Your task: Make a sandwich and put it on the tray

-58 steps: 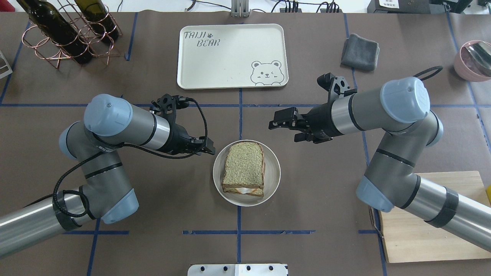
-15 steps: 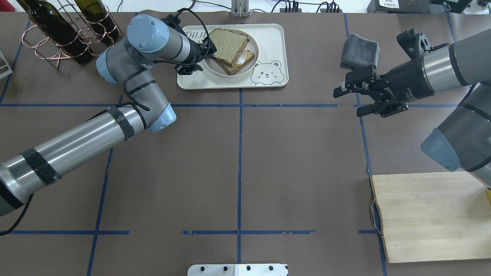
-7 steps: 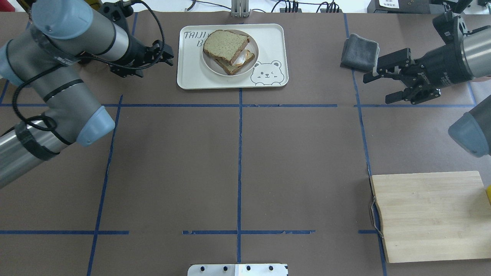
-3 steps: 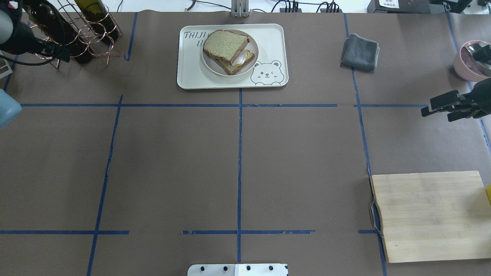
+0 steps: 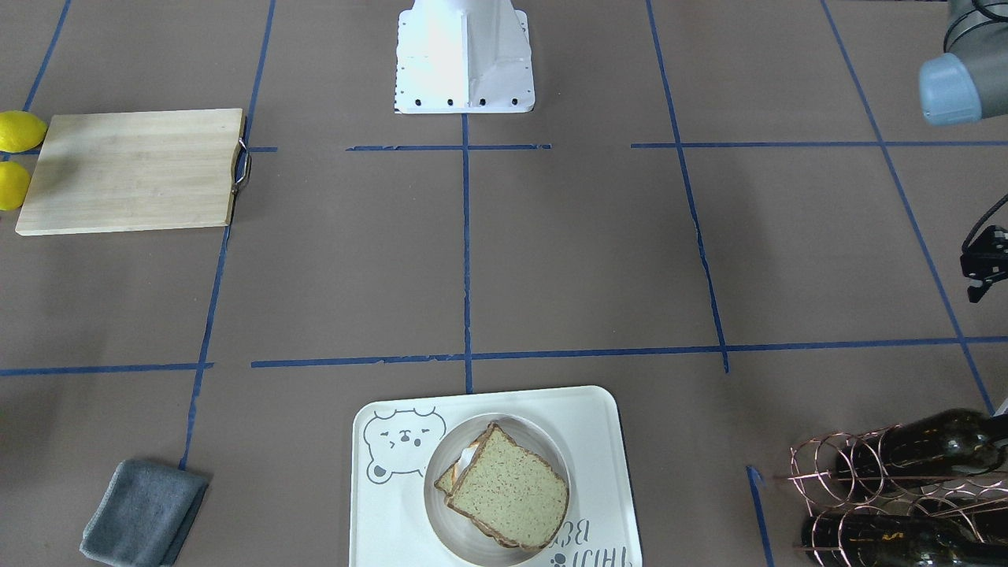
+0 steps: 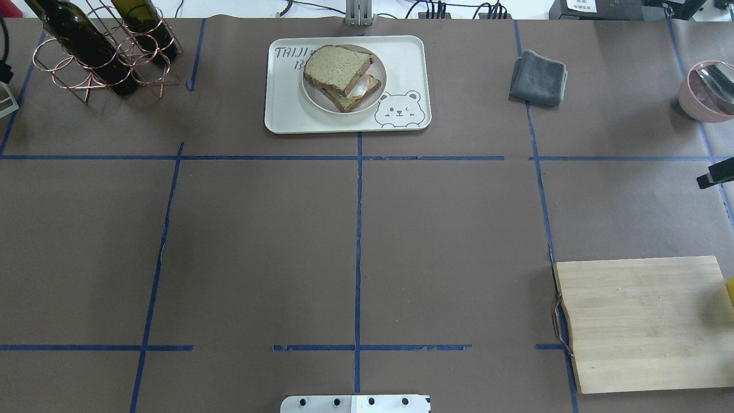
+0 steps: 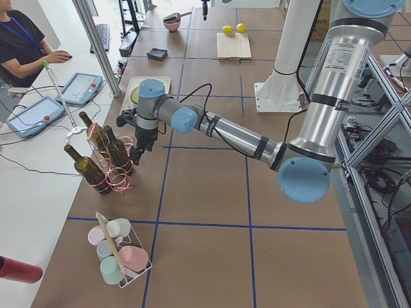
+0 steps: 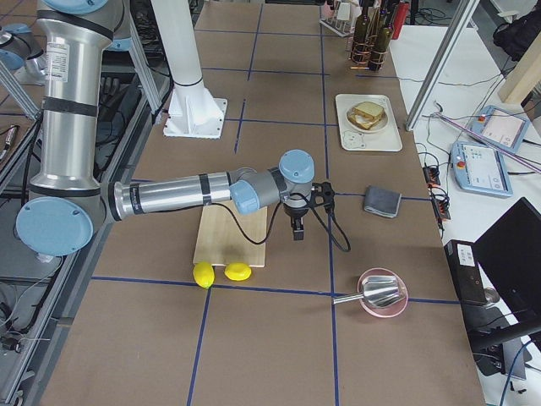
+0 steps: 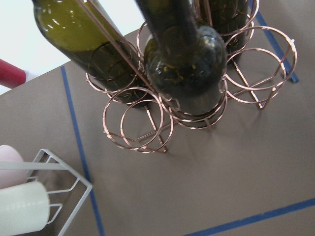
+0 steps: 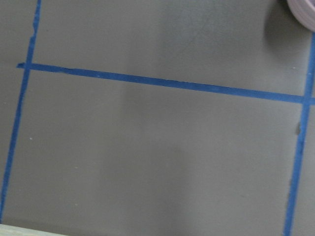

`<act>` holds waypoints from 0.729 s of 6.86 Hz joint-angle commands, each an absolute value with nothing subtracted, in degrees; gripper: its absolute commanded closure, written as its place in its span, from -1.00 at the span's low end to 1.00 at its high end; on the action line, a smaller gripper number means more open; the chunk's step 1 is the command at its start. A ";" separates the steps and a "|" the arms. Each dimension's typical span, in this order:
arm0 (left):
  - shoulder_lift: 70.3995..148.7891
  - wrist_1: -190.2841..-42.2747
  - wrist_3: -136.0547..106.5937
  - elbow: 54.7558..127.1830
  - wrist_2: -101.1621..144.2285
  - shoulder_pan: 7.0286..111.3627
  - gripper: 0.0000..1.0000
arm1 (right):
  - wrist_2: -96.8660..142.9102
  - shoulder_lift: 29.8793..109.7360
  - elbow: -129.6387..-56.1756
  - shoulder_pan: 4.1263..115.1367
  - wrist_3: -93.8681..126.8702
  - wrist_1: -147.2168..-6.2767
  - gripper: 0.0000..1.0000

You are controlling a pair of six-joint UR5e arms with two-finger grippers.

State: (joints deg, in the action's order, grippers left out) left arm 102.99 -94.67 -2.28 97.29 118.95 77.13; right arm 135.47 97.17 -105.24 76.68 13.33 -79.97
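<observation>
The sandwich, two wholegrain slices with white egg showing between, lies on a small round white dish. The dish stands on the cream bear tray at the table's far middle. The top slice sits skewed over the lower one. The front-facing view shows the sandwich on the tray as well. My left gripper hangs beside the wine rack, far from the tray. My right gripper shows only one finger at the right edge. The left one is open; I cannot tell whether the right one is open or shut.
A copper rack with wine bottles stands at the far left. A grey cloth lies right of the tray, and a pink bowl further right. A wooden cutting board lies near right, with lemons beside it.
The dish with the sandwich went from the table's middle onto the tray in my left gripper, which then let go. Both arms have drawn back to the table's left and right edges.
</observation>
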 commanded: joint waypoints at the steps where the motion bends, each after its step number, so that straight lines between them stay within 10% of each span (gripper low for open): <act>1: 97.50 -93.78 6.92 96.24 124.26 83.38 -1.00 | 133.95 95.55 -105.21 84.34 -5.47 -94.60 -1.00; 5: 85.37 -89.64 14.33 95.80 130.07 87.45 -1.00 | 136.31 96.59 -105.38 90.79 -11.61 -101.25 -1.00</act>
